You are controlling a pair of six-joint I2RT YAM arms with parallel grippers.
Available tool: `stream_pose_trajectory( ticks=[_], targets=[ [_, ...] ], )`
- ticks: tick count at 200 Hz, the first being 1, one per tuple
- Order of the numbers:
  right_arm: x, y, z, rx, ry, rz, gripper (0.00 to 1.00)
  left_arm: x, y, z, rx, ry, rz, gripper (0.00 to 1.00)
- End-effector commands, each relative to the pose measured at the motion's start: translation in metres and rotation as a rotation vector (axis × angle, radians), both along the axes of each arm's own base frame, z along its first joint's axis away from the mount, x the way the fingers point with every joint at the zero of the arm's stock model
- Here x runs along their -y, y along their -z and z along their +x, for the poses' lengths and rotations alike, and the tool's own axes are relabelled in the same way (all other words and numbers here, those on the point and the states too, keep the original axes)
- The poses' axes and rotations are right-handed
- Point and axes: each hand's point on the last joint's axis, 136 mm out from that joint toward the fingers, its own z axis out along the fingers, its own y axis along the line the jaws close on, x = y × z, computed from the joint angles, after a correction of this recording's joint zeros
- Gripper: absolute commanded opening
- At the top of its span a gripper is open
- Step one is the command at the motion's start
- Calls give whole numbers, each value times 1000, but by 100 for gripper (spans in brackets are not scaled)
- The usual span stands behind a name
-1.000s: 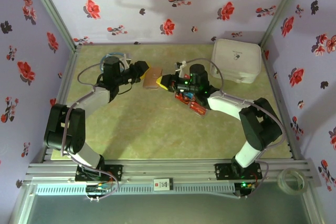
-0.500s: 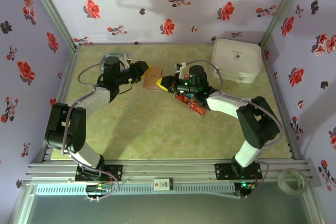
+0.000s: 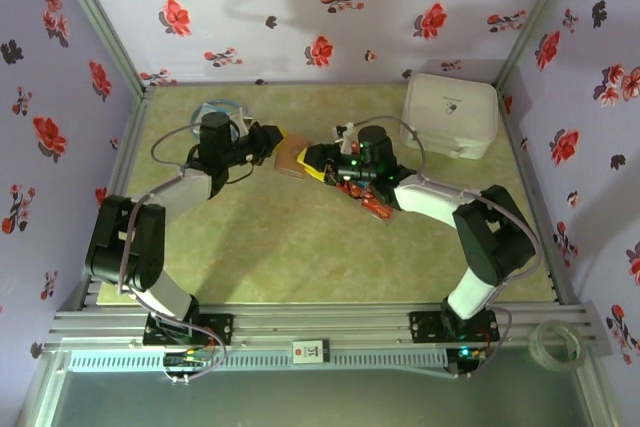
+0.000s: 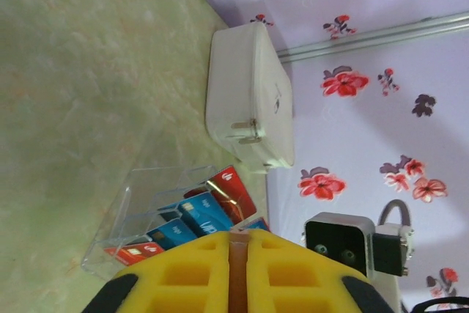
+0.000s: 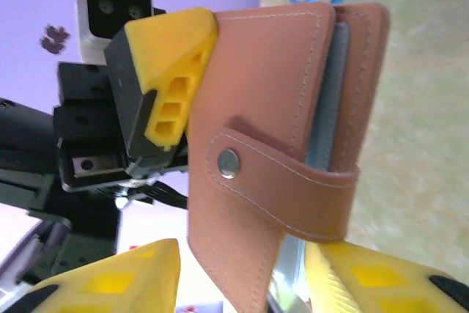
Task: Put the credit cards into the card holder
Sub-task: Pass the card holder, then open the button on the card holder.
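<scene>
1. Two hands meet at the card holder (image 5: 278,108) over the far middle of the worktop (image 3: 300,247). The left hand (image 3: 268,144) pinches one edge of it. In the left wrist view, a thin brown strip sits clamped between the yellow fingers.
2. The right hand (image 5: 242,280) is spread, with one yellow finger on each side of the holder's lower end and a gap on both sides.
3. A snap strap wraps round the holder's open edge, so the holder appears fastened.
4. The credit cards (image 4: 194,214), red and blue, stand in a clear tray (image 4: 139,196) on the worktop just beside the right arm. None appears to be in the holder.
5. Risk: the left pinch covers only a narrow margin. A pull on the strap may twist the holder out of that pinch and drop it.
6. Risk: closing on the whole body instead of the strap would probably leave the snap shut.
7. Risk: the right arm works near the tray, so a wide sweep may tip it and spill the cards.
</scene>
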Motion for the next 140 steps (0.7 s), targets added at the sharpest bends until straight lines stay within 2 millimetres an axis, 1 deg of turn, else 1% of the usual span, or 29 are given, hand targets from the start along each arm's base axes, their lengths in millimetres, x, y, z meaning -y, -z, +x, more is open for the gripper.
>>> stream_pose_trajectory(
  ticks=[1,28,29,30,44,49,67,86,112,140],
  targets=[
    [25,4,-3,69,43,-201,56,2,-1,-10,59,44,56,4],
    [47,11,-7,121,66,-448,62,-8,12,-14,59,17,145,4],
    [47,11,-7,121,66,-448,62,-8,14,-14,57,16,149,4],
    [46,7,-4,138,70,-456,62,-9,13,-14,59,15,151,4],
    [49,9,-8,172,64,-576,64,-13,18,-16,59,-7,183,4],
    [48,6,-7,193,63,-610,65,-15,20,-17,57,-14,193,4],
    [39,5,-8,249,42,-717,68,-20,25,-19,52,-48,226,4],
    [25,4,-7,296,30,-783,68,-22,26,-21,50,-74,242,4],
    [4,1,-3,335,19,-794,68,-22,22,-24,58,-85,245,4],
    [-14,4,1,349,1,-796,68,-21,19,-26,61,-91,242,5]
  ],
)
